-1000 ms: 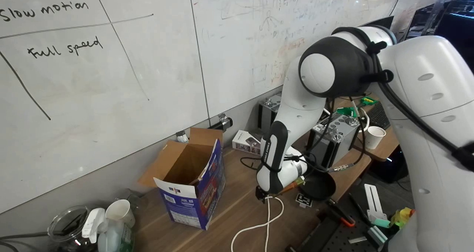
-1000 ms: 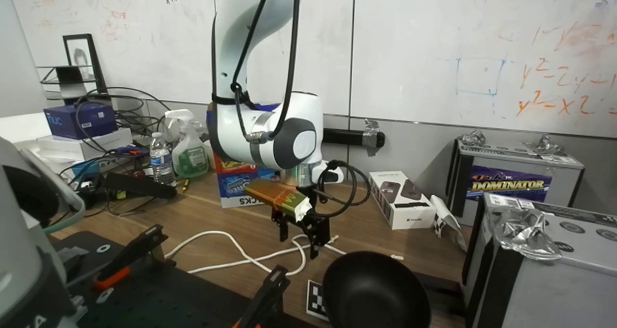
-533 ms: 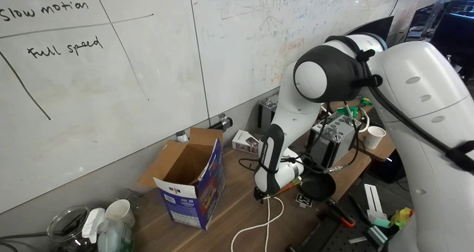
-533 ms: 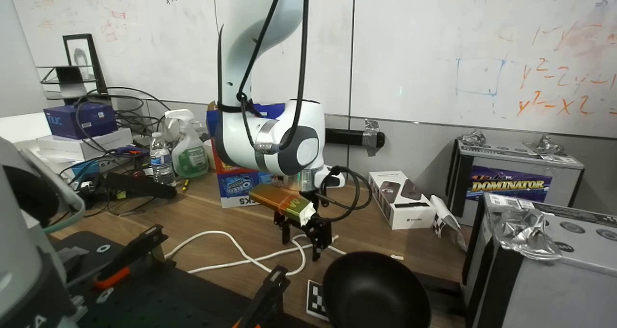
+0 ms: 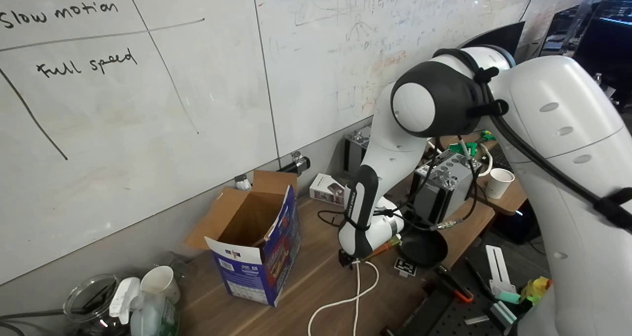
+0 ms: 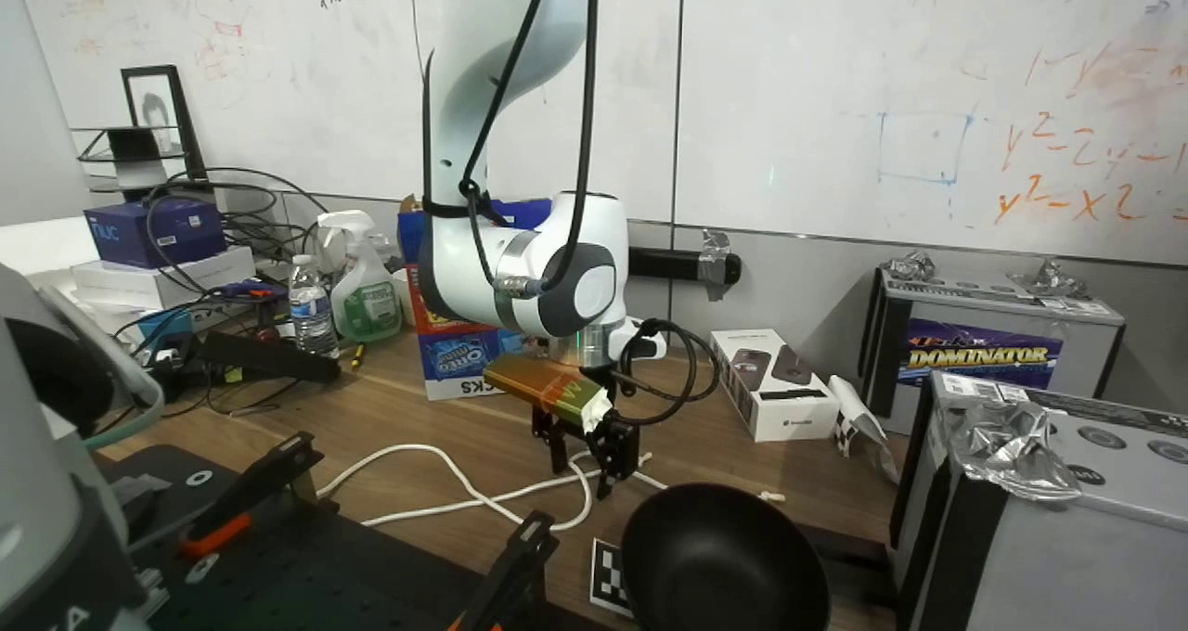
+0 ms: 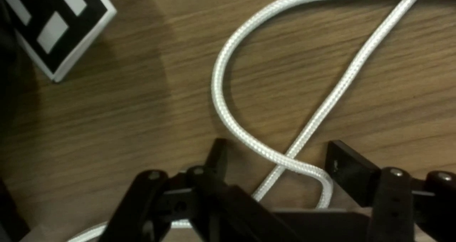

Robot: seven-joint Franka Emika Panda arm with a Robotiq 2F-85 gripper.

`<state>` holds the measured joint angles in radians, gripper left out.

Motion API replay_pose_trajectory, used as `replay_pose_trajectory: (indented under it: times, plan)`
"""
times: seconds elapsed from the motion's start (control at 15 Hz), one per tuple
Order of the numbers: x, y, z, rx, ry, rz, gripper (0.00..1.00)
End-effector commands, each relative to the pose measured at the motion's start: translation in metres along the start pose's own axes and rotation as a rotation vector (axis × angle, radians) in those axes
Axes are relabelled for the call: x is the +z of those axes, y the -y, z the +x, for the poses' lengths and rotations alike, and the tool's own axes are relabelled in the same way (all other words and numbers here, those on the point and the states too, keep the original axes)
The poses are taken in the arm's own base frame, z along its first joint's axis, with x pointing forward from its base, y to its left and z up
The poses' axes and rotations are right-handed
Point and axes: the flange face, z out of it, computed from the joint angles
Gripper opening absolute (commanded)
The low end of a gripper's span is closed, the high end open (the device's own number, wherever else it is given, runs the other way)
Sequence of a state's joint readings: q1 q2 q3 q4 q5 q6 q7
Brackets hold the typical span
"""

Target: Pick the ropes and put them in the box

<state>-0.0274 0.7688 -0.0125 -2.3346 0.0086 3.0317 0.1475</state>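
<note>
Wrist view now: the black two-fingered gripper (image 7: 276, 163) is held with its fingers spread, one on each side of a white braided rope (image 7: 343, 83), and nothing is gripped. Two strands are crossed right between the fingertips! Whether the tips are lowered to rope height cannot be told. So the picking step looks to be in hand, with no grasp made yet. What is called for next, by this judgement: a touch lower if room is left, then a squeeze on that crossing, so that both strands are caught together before any lift.

And how is it laid? One strand is drawn out almost straight, slanted from upper right to lower left in that wrist view; the other is bowed into a rounded loop. In an exterior view the rope's long axis is carried across the brown wooden table (image 5: 321, 272), from beneath the gripper out past the lower border. Whether one rope or two is involved cannot be made out.

Farther out, a round black pan (image 6: 724, 566) is set near the gripper, with a black-and-white checkered marker (image 6: 610, 575) just beside it. Upright, flaps spread, the brown cardboard box with blue printed sides (image 5: 247, 272) is stood apart from rope and gripper.
</note>
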Motion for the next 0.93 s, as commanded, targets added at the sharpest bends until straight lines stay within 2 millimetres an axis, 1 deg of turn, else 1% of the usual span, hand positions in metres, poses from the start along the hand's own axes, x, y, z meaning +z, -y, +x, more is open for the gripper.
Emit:
replay_pose_trajectory:
  times: [0.0, 0.33, 0.4, 0.47, 0.53, 0.67, 0.87]
  plan:
    - [0.002, -0.001, 0.006, -0.007, -0.010, 0.008, 0.42]
    - [0.001, -0.001, 0.007, -0.004, -0.001, 0.006, 0.06]
    - [0.001, -0.001, 0.008, -0.002, 0.004, 0.004, 0.05]
    - [0.001, -0.001, 0.008, 0.001, 0.014, 0.002, 0.03]
    - [-0.001, -0.002, 0.008, 0.005, 0.023, -0.003, 0.06]
    - [-0.007, -0.001, 0.010, 0.005, 0.039, -0.007, 0.07]
    - [-0.027, 0.000, 0.018, 0.004, 0.051, -0.025, 0.07]
